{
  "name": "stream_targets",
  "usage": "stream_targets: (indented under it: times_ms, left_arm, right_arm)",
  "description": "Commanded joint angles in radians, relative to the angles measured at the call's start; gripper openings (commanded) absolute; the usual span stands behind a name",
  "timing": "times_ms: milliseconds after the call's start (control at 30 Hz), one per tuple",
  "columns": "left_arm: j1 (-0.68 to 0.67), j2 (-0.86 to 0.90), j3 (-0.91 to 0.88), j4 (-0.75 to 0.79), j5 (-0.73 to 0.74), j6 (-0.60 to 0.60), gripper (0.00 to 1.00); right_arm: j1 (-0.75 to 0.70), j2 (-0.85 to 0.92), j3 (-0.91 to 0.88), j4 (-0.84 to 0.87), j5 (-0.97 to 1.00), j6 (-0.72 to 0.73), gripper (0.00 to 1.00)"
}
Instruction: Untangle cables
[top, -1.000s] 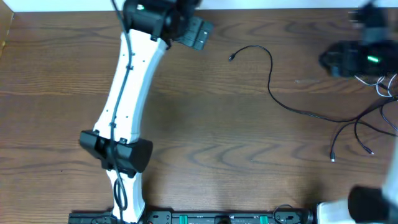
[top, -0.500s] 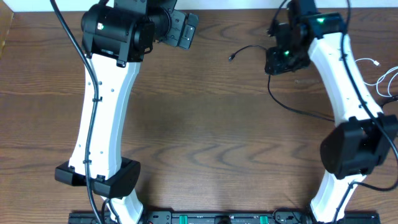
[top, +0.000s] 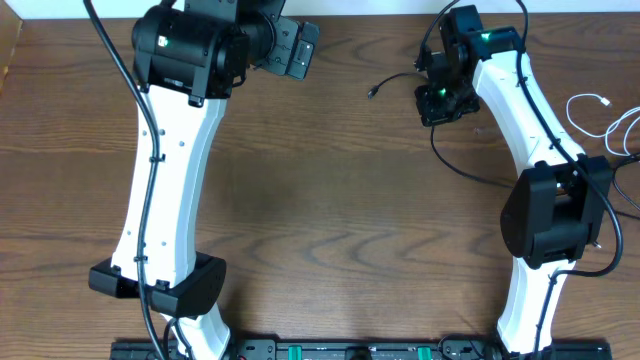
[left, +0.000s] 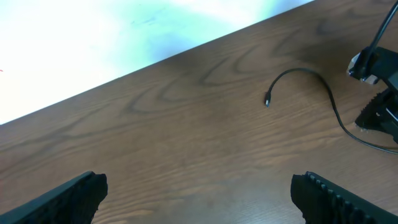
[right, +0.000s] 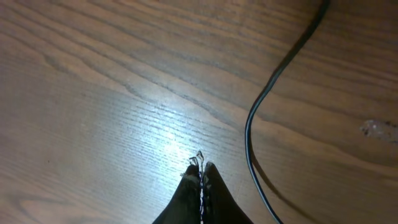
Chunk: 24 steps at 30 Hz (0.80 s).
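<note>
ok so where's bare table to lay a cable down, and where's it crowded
Biggest bare patch: mid table, between the left arm and right arm, on the robot's side of the black cable. A narrower strip lies left of the left arm. Crowded: the right edge, where the white cable and black loops lie.

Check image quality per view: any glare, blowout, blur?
Overhead: evenly lit, sharp, no motion blur. Left wrist: the area beyond the table edge is blown out white; the black cable is crisp. Right wrist: a bright glare patch on the wood ahead of the right gripper, jaws shut; frame edges fall dark, and the cable throws a soft shadow.
</note>
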Motion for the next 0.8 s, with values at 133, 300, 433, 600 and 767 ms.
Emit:
stream_targets:
  times_ms: [133, 300, 433, 600, 767]
  left_arm:
    - [0.0, -0.002, 0.007, -0.001, -0.002, -0.005, 1.0]
    - [0.0, -0.002, 0.007, 0.001, 0.039, -0.005, 1.0]
    - [0.0, -0.003, 0.007, 0.002, 0.059, -0.005, 1.0]
    - [0.0, -0.006, 0.007, 0.005, 0.059, -0.005, 1.0]
    - [0.0, -0.016, 0.007, 0.005, 0.06, -0.005, 1.0]
  right_arm:
    - [0.004, 0.069, -0.01, 0.013, 0.011, 0.009, 0.01]
    - [0.004, 0.142, -0.01, 0.057, 0.01, 0.01, 0.01]
    - [0.004, 0.181, -0.01, 0.075, 0.01, 0.01, 0.01]
    - [0.004, 0.187, -0.01, 0.108, 0.01, 0.01, 0.01]
    - [0.002, 0.187, -0.01, 0.126, 0.011, 0.01, 0.01]
